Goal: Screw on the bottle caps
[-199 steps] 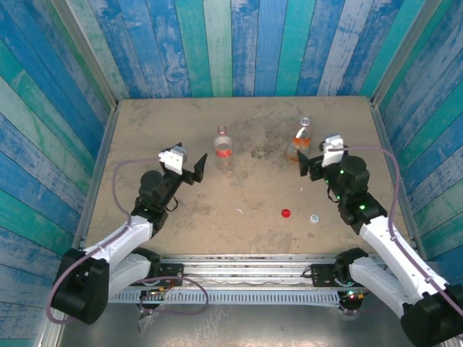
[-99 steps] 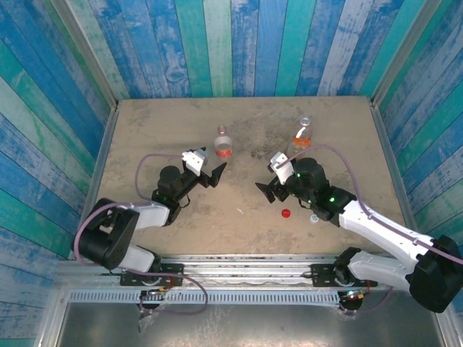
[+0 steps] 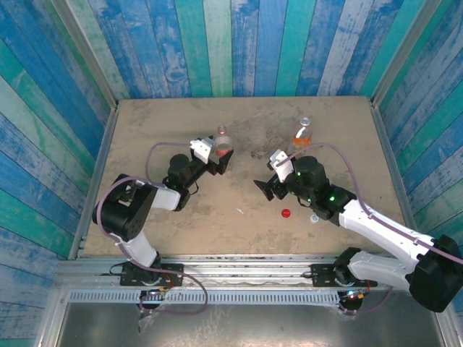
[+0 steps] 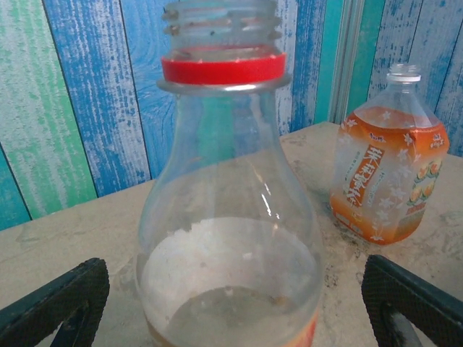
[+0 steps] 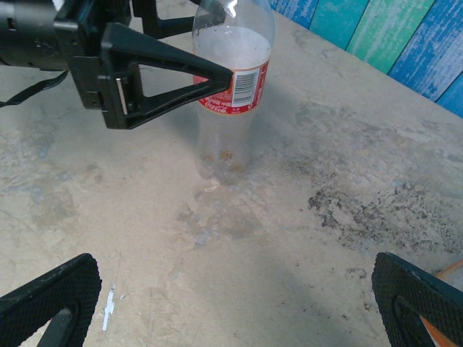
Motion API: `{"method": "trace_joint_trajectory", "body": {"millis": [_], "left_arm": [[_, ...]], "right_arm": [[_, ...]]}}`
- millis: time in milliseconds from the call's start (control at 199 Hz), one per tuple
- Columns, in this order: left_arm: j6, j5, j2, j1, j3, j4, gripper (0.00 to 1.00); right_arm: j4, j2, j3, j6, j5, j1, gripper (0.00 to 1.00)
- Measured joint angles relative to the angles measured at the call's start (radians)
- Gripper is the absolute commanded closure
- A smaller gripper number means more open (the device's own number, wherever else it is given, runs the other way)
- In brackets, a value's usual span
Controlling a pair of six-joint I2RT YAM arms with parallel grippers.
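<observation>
Clear slim bottle (image 4: 230,238) stands between the spread left end effector (image 3: 218,160); right end effector (image 3: 265,189) gapes too

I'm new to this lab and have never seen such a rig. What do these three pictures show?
Two robot arms are bolted at the near edge of a table. One picture looks down from above. The other two come from a camera on each wrist, so the black prongs in their bottom corners are that arm's own fingers. On the table stand a slim bottle, uncapped, with a red label, and an orange bottle. A red cap and a white cap lie loose near the right arm. The left fingers are open on either side of the slim bottle, not clamped. The right fingers are open and hold nothing.
</observation>
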Motion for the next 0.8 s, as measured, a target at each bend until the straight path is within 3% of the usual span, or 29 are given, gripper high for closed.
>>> {"method": "trace_joint_trajectory", "body": {"millis": [226, 411, 802], "left_arm": [[-0.018, -0.003, 0.069, 0.000, 0.055, 0.001, 0.01], [-0.023, -0.002, 0.091, 0.000, 0.070, -0.001, 0.14], [-0.010, 0.016, 0.093, 0.000, 0.100, -0.011, 0.33]], "right_arm": [[0.000, 0.000, 0.000, 0.010, 0.001, 0.001, 0.00], [0.000, 0.000, 0.000, 0.016, 0.007, 0.001, 0.00], [0.000, 0.000, 0.000, 0.025, 0.018, 0.002, 0.00]]}}
